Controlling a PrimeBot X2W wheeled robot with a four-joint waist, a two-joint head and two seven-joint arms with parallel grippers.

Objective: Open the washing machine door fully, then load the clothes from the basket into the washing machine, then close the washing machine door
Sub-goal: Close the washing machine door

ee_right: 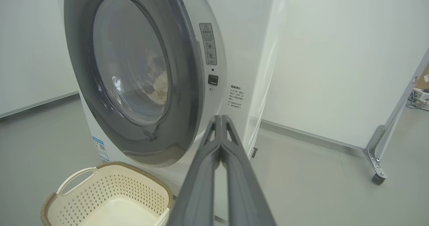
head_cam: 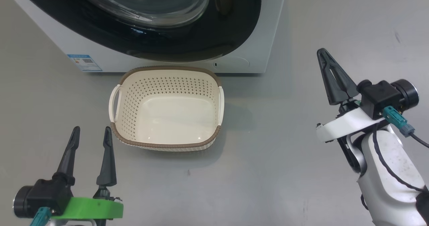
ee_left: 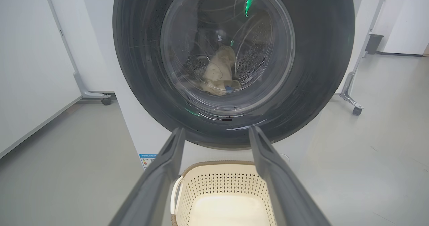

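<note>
Door (ee_left: 318, 68): looks ajar, with the latch slot uncovered beside the right rim in the right wrist view. I judge it not yet shut.

Clothes (ee_left: 219, 72): inside the machine, heaped low in the drum (ee_left: 254, 52) behind the door glass.

Basket (head_cam: 167, 85): on the floor (head_cam: 268, 152) just before the machine, nothing in it.

Left pincer (head_cam: 92, 129): fingers apart, holding nothing, back from the machine and facing the door square-on.

Right pincer (head_cam: 322, 52): fingers pressed together on nothing, off the machine's front corner on the robot's right, not touching it.

Stage, judged: loading done and door still to be closed, so the task is near its end.

Handling, judged:
- Door is rigid and fairly heavy, and swings on a hinge.
- Its glossy black rim is likely slippery, so a flat push would hold better than a pinch.
- To seat it, press on the rim at the side away from the hinge, not on the glass bowl. The hinge looks to be on the robot's left.
- Clothes are soft, light and limp. Any fold caught at the gasket would stop the latch, but none is visible.
</note>
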